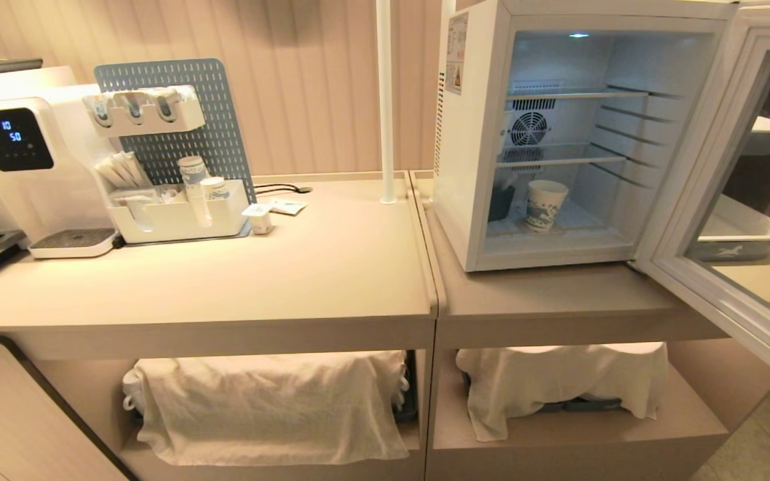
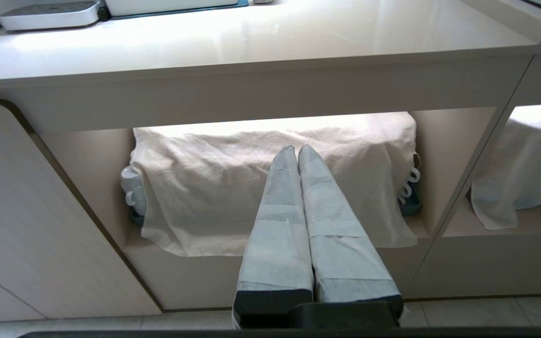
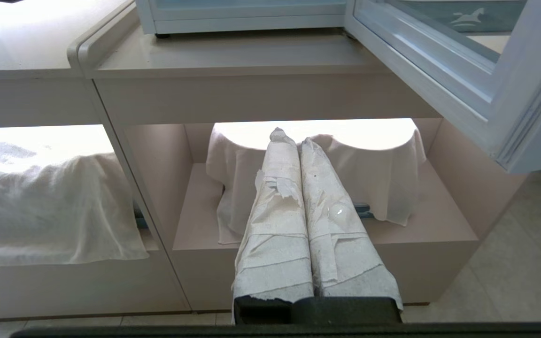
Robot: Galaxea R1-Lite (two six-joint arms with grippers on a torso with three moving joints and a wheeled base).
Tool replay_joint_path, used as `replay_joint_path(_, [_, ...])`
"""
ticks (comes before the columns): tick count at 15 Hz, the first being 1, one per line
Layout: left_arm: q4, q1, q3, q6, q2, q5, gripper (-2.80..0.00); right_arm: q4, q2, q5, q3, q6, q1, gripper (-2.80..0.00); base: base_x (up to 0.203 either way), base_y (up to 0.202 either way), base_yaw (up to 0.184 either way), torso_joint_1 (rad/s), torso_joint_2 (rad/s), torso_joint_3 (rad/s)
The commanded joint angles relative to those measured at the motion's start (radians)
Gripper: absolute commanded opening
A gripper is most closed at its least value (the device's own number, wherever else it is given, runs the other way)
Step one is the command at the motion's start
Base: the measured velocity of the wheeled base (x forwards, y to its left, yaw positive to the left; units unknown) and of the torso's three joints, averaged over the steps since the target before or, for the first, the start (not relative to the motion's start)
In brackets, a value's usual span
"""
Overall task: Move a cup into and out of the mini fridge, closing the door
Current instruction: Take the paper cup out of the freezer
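Note:
The white mini fridge (image 1: 468, 200) stands on the right counter with its door (image 1: 712, 194) swung wide open to the right. Inside, on the fridge floor, the cup (image 1: 546, 205), white with a blue print, stands upright beside a dark container (image 1: 500, 202). Neither arm shows in the head view. My left gripper (image 2: 297, 149) is shut and empty, held low in front of the cloth-covered shelf under the left counter. My right gripper (image 3: 290, 137) is shut and empty too, low in front of the shelf beneath the fridge, with the open door's lower edge (image 3: 421, 70) above it.
A white drinks machine (image 1: 31, 167) and a rack with a blue pegboard (image 1: 178, 133) holding stacked paper cups (image 1: 194, 177) stand at the left. A small white tub (image 1: 259, 218) and a white pole (image 1: 385, 100) are on the counter. Cloths (image 1: 271, 401) cover the lower shelves.

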Motion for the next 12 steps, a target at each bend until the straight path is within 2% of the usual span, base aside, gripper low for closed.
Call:
replay_joint_path(1, [0.000, 0.000, 0.002, 0.003, 0.002, 0.000, -2.80, 0.000, 0.000, 0.000, 0.018, -0.001, 0.000, -2.80, 0.000, 0.000, 0.000, 0.000, 0.00, 0.000])
replay_joint_path(10, [0.003, 0.000, -0.002, 0.005, 0.002, 0.000, -2.80, -0.001, 0.002, 0.001, 0.018, -0.004, 0.000, -2.80, 0.000, 0.000, 0.000, 0.000, 0.00, 0.000])
replay_joint_path(12, [0.000, 0.000, 0.000, 0.005, 0.002, 0.000, -2.80, -0.001, 0.000, 0.000, 0.018, -0.004, 0.000, -2.80, 0.153, 0.000, 0.000, 0.004, 0.00, 0.001])
